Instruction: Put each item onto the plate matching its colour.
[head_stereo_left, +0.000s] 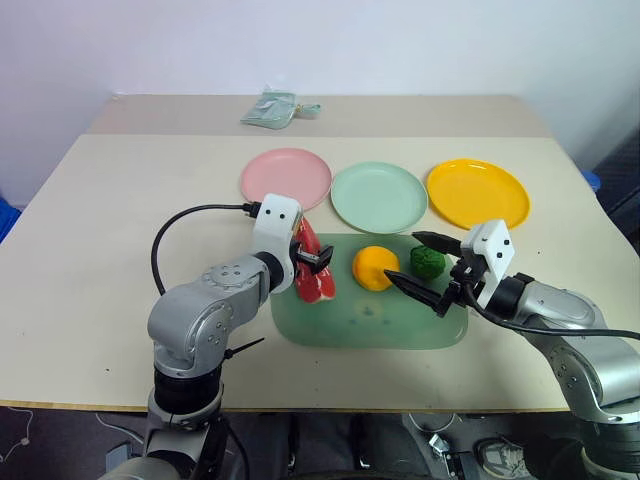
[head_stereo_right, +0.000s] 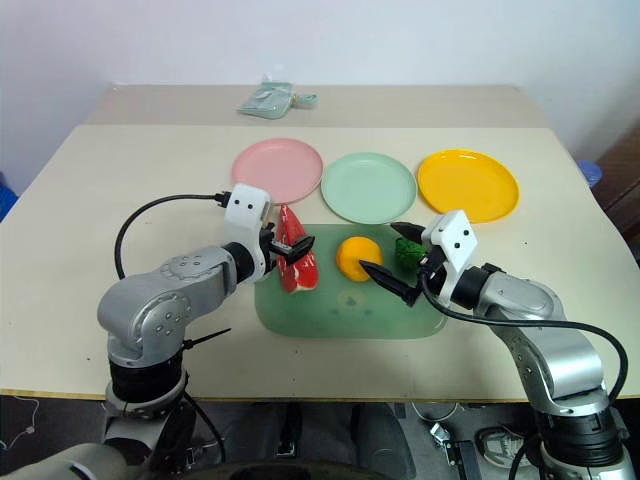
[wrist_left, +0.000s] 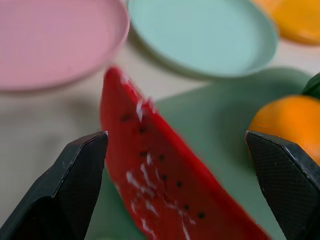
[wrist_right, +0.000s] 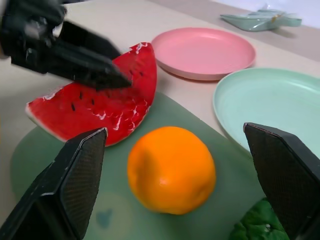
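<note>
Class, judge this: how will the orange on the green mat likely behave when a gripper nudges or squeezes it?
The orange is round, so a nudge would probably roll it across the mat. Its smooth skin may slip between narrow fingers. It looks stiff, likely keeping shape.

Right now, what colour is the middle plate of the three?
Pale mint green: the middle plate sits between the pink and yellow-orange ones, clearest in the left eye view.

Silver arms, white wrists, black cables
</note>
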